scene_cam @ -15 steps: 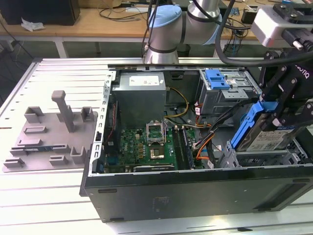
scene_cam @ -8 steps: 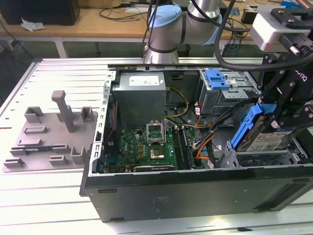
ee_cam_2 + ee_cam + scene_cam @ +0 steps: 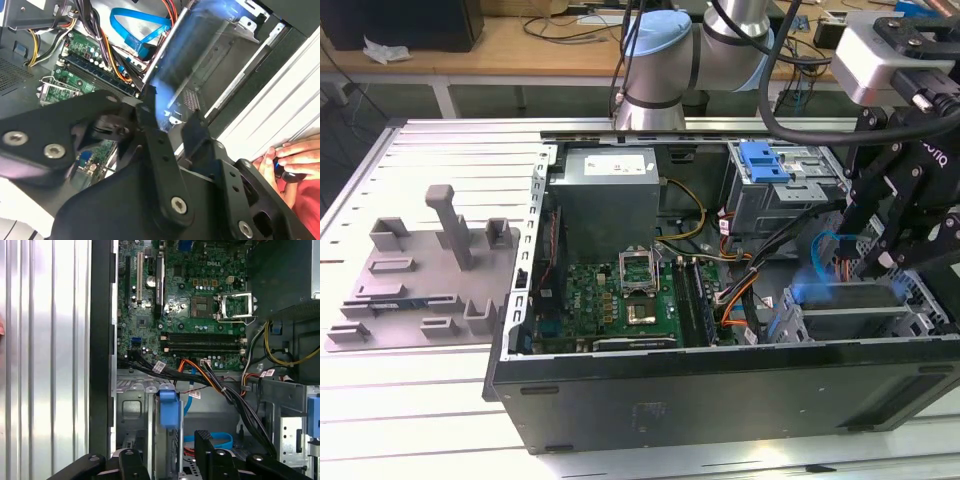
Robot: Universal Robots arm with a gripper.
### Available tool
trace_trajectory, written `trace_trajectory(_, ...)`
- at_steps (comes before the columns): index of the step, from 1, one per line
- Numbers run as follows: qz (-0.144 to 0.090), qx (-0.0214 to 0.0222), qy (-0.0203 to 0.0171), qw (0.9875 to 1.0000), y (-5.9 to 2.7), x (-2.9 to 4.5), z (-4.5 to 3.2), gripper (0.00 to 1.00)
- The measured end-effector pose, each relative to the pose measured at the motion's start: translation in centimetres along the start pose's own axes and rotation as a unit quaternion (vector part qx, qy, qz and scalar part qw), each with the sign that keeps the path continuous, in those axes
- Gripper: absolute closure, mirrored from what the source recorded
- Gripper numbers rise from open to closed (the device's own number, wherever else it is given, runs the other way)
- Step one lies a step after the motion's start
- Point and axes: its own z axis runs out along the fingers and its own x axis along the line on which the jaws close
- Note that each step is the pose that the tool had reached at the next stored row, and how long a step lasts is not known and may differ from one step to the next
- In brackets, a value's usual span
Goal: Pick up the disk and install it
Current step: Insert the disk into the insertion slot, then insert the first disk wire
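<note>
The disk (image 3: 848, 298) lies tilted in the bay at the front corner of the open computer case (image 3: 720, 385), on the exterior view's right. It is a grey slab whose blue bracket end is smeared by motion. My black gripper (image 3: 880, 262) hangs just above it. In the first wrist view the disk (image 3: 167, 442) stands edge-on between the fingers, blue bracket toward the camera. My gripper (image 3: 170, 454) is open, with a narrow gap between one finger (image 3: 207, 452) and the disk. In the second wrist view the disk (image 3: 205, 60) is a blurred silver-blue slab beyond my gripper (image 3: 172, 114).
A grey drive cage (image 3: 790, 195) with a blue latch (image 3: 765, 160) stands behind the bay. Orange, black and blue cables (image 3: 210, 377) run beside it, and the motherboard (image 3: 620, 295) lies mid-case. A grey fixture (image 3: 430, 270) lies on the table. A person's hand (image 3: 295, 155) is close by.
</note>
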Motion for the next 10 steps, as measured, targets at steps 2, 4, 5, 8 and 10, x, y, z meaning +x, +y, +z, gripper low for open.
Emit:
trace_trajectory(2,0.000,0.0000,0.0000,1.0000,0.00,0.00,0.01,0.49)
trace_trajectory(4,0.000,0.0000,-0.0001,1.0000,0.00,0.00,0.02,0.49)
trace_trajectory(5,0.000,0.0000,-0.0001,1.0000,0.00,0.00,0.02,0.49)
trace_trajectory(8,0.000,0.0000,0.0001,1.0000,0.00,0.00,0.02,0.49)
trace_trajectory(10,0.000,0.0000,0.0001,1.0000,0.00,0.00,0.02,0.49)
